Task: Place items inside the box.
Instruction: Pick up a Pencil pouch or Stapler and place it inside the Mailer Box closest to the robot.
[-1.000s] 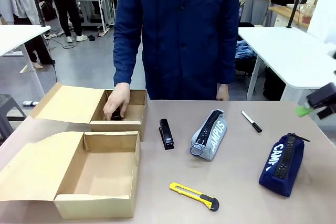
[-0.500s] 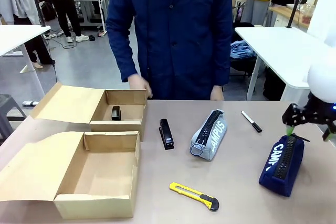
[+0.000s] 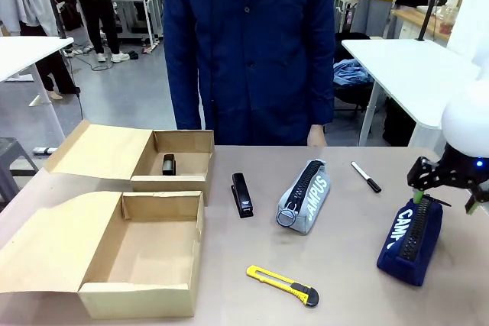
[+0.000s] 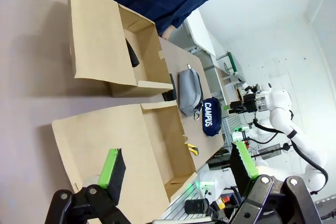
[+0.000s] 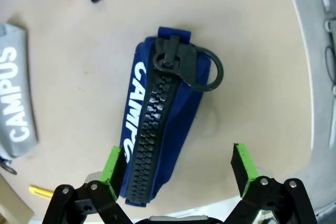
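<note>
R end effector (image 3: 445, 198): fingers spread wide, nothing gripped; over the 12 o'clock end of the navy pouch (image 3: 411, 238); contact cannot tell.
Navy pouch: flat on bench (image 3: 344, 265) at approx. 4 o'clock, zip up, "CAMP" readable; in R wrist view lies between the green pads (image 5: 113, 163), ring pull at far end.
L end effector (image 4: 177, 165): wide open, holding nothing; near box (image 3: 137, 299) just ahead of it.
Near box: at 8 o'clock, lid flap open to the left.
Far box (image 3: 172, 183): at 10 o'clock, touching the near box, lid open; one black stapler (image 3: 169, 164) inside.
2nd stapler (image 3: 242, 194): on bench, just at 3 o'clock of far box.
Grey pouch (image 3: 306, 195): bench centre, "CAMPUS" print up.
Marker (image 3: 366, 176): at 2 o'clock of grey pouch, apart from it.
Utility knife (image 3: 283, 285): yellow, at 6 o'clock of grey pouch, near bench front.
Person (image 3: 252, 43): standing at 12 o'clock, hand (image 3: 315, 137) at far bench edge.
</note>
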Controlling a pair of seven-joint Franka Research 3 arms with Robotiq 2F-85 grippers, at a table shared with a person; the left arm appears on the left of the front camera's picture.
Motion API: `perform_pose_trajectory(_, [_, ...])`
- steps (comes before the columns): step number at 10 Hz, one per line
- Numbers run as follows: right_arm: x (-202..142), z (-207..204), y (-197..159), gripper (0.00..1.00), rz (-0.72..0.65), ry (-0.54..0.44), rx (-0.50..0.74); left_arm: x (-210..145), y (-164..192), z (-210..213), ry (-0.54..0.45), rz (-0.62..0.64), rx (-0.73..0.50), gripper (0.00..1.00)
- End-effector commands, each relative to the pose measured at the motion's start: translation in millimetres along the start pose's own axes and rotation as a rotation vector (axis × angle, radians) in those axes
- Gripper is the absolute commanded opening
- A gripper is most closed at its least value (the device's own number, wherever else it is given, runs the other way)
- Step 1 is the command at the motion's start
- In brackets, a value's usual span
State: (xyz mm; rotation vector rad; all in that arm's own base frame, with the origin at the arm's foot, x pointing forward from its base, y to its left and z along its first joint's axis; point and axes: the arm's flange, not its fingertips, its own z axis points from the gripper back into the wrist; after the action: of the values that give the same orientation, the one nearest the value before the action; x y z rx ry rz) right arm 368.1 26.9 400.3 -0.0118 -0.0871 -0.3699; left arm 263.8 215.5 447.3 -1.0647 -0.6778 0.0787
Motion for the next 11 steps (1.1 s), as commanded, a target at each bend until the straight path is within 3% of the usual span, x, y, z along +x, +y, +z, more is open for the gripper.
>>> perform_pose_trajectory(1, [9.2,-23.7,10.8,1.0,-0.067,0.055,0.044,1.5,-0.8,-0.6,-0.018,-0.019,-0.02,1.0])
perform_pose_trajectory(3, [9.0,-46.6,17.1,1.0,-0.08,0.073,0.035,1.5,-0.8,-0.6,-0.018,-0.019,-0.02,1.0])
perform_pose_trajectory(6, [12.2,-45.5,15.0,1.0,-0.106,0.071,0.01,1.5,-0.8,-0.6,-0.018,-0.019,-0.02,1.0])
perform_pose_trajectory(7, [12.6,-44.7,15.0,0.44,-0.098,0.087,0.007,1.5,-0.8,-0.6,-0.018,-0.019,-0.02,1.0])
perform_pose_trajectory(8, [12.6,-45.7,15.3,0.44,-0.103,0.104,0.025,1.5,-0.8,-0.6,-0.018,-0.019,-0.02,1.0])
perform_pose_trajectory(9, [12.1,-47.3,15.7,0.0,-0.098,0.114,0.026,1.5,-0.8,-0.6,-0.018,-0.019,-0.02,1.0])
perform_pose_trajectory(10, [11.8,-47.2,16.0,0.39,-0.097,0.12,0.026,1.5,-0.8,-0.6,-0.018,-0.019,-0.02,1.0])
perform_pose_trajectory(11, [11.9,-47.0,16.3,0.0,-0.1,0.118,0.015,1.5,-0.8,-0.6,-0.018,-0.019,-0.02,1.0])
